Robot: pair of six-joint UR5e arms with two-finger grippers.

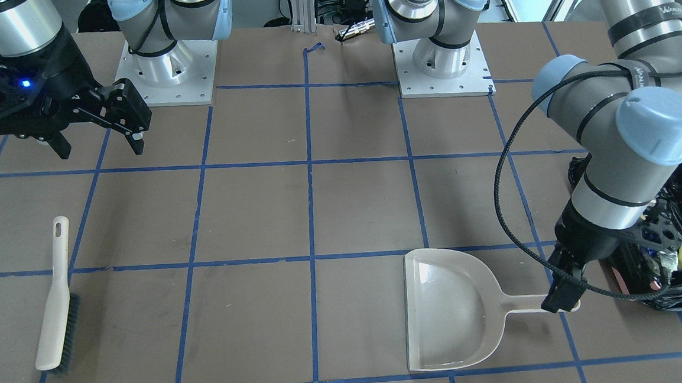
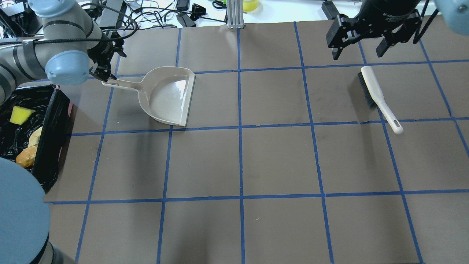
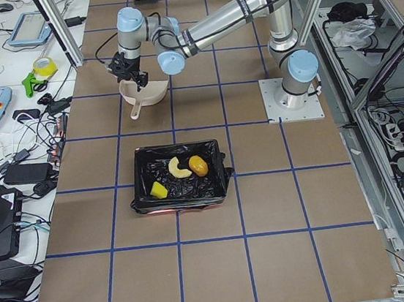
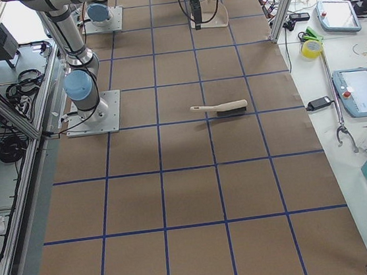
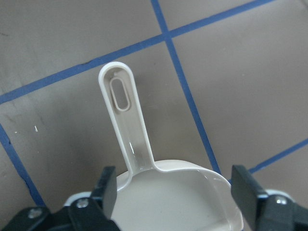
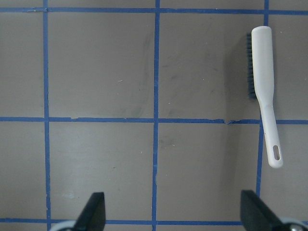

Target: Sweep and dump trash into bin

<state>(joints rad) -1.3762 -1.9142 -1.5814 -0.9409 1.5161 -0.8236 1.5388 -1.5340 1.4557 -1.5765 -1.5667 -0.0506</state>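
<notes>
Taped table [image 2: 278,161] — trash [image 3: 179,169] in bin [image 2: 51,132] just beside left pincer [image 5: 175,190], open above dustpan handle [image 5: 126,125]

No readable print shows on the right hand [image 2: 358,51]

Left hand [image 5: 175,174] low, right hand [image 1: 100,148] high, both open.

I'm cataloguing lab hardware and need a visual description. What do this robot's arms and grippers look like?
The left arm and right arm are silver-grey tubes with pale blue joint caps. A black braided cable and white-lettered black straps wrap the left one. The left gripper and right gripper are black two-finger units; the right shows a blue light.
</notes>
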